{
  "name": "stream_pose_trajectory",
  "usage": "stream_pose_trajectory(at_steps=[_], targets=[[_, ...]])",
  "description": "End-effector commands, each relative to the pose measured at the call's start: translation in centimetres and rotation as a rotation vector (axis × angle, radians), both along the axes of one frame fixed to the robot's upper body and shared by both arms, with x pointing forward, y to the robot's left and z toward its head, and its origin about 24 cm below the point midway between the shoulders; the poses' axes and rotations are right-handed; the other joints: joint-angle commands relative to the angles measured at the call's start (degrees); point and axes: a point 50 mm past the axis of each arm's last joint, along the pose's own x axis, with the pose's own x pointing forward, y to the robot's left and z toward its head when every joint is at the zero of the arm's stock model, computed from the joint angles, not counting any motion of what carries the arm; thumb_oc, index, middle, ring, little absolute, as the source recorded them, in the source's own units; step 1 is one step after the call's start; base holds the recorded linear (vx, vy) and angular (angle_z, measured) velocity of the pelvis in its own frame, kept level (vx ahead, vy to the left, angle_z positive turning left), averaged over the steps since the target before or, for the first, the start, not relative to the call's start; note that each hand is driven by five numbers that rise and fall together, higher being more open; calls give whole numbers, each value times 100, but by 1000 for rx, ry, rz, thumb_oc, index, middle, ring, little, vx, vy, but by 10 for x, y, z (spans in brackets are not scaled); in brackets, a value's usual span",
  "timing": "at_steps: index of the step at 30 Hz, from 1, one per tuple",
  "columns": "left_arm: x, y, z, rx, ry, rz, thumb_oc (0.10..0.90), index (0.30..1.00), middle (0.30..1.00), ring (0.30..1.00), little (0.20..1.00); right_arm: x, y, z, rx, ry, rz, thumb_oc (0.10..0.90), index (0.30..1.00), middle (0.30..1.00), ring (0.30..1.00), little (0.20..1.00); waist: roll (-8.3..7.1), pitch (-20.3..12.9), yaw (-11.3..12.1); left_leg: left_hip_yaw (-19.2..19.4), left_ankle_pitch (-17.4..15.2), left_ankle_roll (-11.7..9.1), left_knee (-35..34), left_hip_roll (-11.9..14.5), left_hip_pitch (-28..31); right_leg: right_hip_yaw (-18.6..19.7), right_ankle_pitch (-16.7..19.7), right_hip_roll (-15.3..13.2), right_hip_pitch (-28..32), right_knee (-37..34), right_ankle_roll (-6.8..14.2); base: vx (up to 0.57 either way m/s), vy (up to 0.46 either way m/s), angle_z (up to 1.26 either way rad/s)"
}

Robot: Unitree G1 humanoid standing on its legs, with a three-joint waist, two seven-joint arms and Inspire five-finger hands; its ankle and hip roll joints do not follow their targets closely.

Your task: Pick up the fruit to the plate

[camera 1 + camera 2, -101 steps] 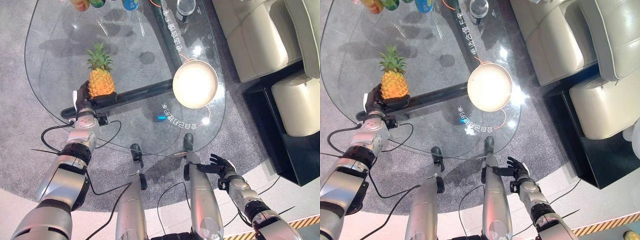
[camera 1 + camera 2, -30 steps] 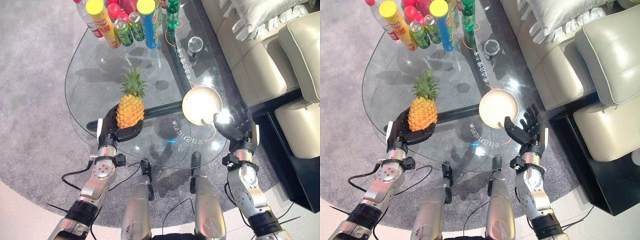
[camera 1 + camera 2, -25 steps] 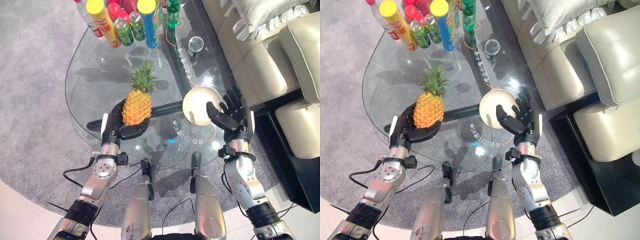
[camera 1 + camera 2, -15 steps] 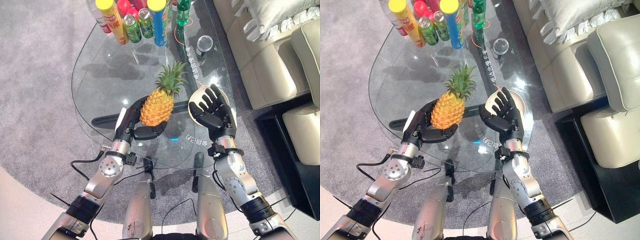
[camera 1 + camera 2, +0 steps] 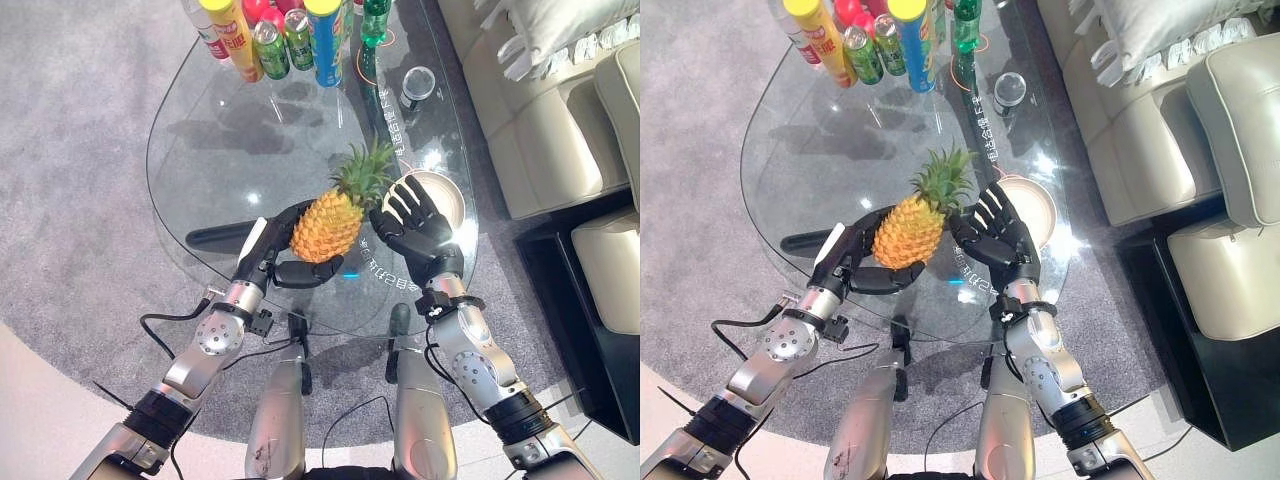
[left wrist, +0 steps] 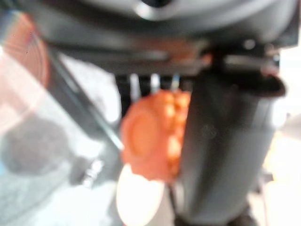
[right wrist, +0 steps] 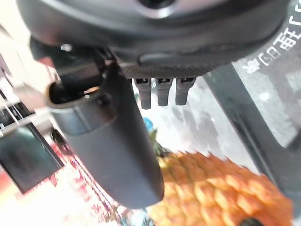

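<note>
An orange pineapple (image 5: 328, 226) with a green crown is held tilted above the glass table (image 5: 220, 140), its crown leaning toward the white plate (image 5: 446, 194). My left hand (image 5: 280, 250) is curled round the fruit's lower side; its own wrist view shows the pineapple (image 6: 153, 136) against the thumb. My right hand (image 5: 415, 232) is spread open right beside the crown, over the plate's near edge, palm toward the fruit. The right wrist view shows the pineapple (image 7: 221, 195) just past its straight fingers.
Several bottles and cans (image 5: 285, 40) stand at the table's far end, and a glass cup (image 5: 417, 84) sits beyond the plate. A cream sofa (image 5: 550, 110) runs along the right. Grey carpet (image 5: 70, 200) surrounds the table.
My left hand has carried the pineapple rightward toward the plate. My right hand rose from beside the table and moved left until it stands open next to the fruit.
</note>
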Motion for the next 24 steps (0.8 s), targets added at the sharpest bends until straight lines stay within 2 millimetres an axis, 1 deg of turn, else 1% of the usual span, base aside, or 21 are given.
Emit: stream_pose_trajectory(at_steps=[1, 7, 14, 20, 24], targets=[[-17, -23, 74, -71, -372, -210, 100, 300, 300, 300, 200, 2, 23, 49, 70, -215, 198, 800, 900, 900, 900, 900, -131, -135, -66, 295, -714, 264, 978, -687, -350, -499, -21, 575, 392, -386, -322, -1, 0, 6], [-18, -22, 73, -67, -368, -231, 100, 300, 300, 300, 200, 2, 28, 46, 141, -194, 316, 800, 900, 900, 900, 900, -116, -135, -49, 314, -724, 265, 969, -697, -372, -495, -13, 553, 347, -375, -290, 0, 1, 1], [-18, -25, 72, -53, -361, -248, 100, 300, 300, 300, 200, 3, 29, 45, 135, -193, 307, 800, 900, 900, 900, 900, -117, -135, -43, 317, -720, 277, 957, -720, -391, -491, 19, 536, 319, -391, -263, 0, 0, 0], [-18, -30, 69, -31, -345, -292, 100, 300, 300, 300, 200, 6, 28, 45, 180, -191, 292, 800, 900, 900, 900, 900, -106, -135, -37, 308, -726, 285, 967, -745, -430, -495, 39, 508, 276, -389, -244, 0, 0, 0], [-22, -37, 70, 28, -374, -342, 100, 300, 300, 300, 200, 7, 29, 45, 237, -182, 293, 800, 900, 900, 900, 900, -86, -135, -40, 311, -730, 289, 961, -754, -445, -486, 47, 496, 257, -391, -231, 0, 0, 0]])
